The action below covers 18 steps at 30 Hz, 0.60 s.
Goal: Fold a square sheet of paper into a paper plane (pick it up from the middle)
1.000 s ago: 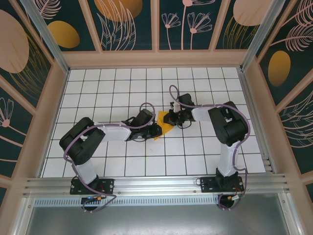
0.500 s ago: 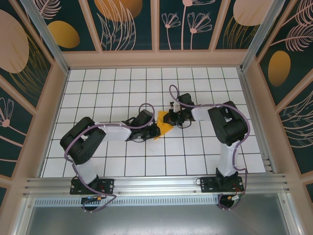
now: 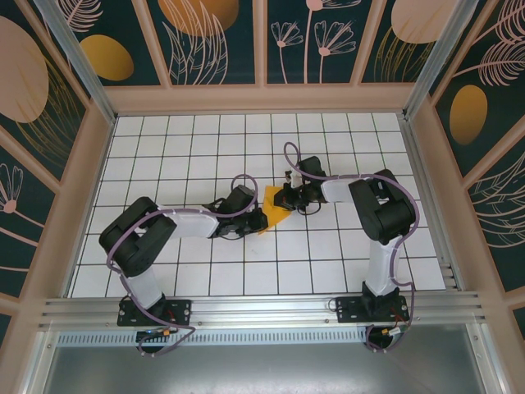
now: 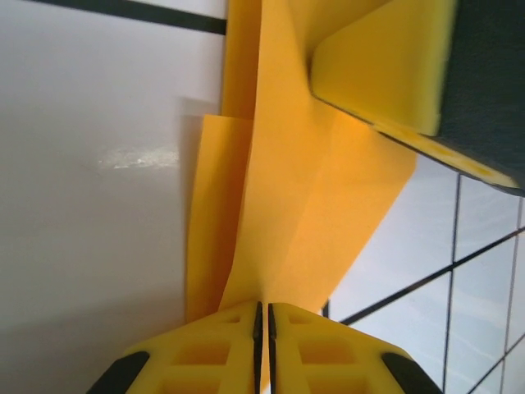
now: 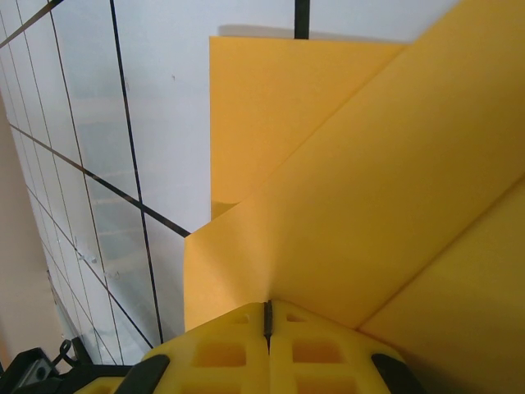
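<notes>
White tiled floor (image 3: 328, 271) spreads under me, ringed by dark leaf-patterned panels (image 3: 217, 41). Near its middle the creased orange sheet of paper (image 3: 276, 210) sits between my arms. My left gripper (image 4: 262, 316) is closing on one folded edge, and my right gripper (image 5: 267, 316) is clamped on the opposite side.

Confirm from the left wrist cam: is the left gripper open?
Slightly: the left gripper is still partly open, its jaws close together with only a small gap between them, closing on the folded orange paper.
</notes>
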{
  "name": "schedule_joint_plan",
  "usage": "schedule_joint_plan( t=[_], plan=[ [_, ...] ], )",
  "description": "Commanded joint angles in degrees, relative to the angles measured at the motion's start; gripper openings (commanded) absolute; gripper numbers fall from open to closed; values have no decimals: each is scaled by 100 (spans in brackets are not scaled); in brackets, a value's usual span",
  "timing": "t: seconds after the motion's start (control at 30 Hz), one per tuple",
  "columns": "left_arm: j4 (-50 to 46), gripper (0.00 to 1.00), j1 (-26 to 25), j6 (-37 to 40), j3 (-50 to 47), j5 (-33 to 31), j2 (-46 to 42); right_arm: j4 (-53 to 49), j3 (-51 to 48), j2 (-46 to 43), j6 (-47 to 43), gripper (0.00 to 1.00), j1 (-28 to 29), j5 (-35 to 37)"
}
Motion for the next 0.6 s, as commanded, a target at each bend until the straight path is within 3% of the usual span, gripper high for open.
schedule_joint_plan(
  t=[0.0, 0.13, 0.57],
  plan=[
    [192, 16, -13, -44, -140, 220, -504, -414, -91, 463, -33, 0, -4, 754],
    [405, 16, -12, -130, -197, 478, -481, -421, -74, 480, -33, 0, 0, 732],
    [-217, 15, -14, -158, -267, 149, -8, -423, -79, 522, -51, 0, -3, 705]
  ],
)
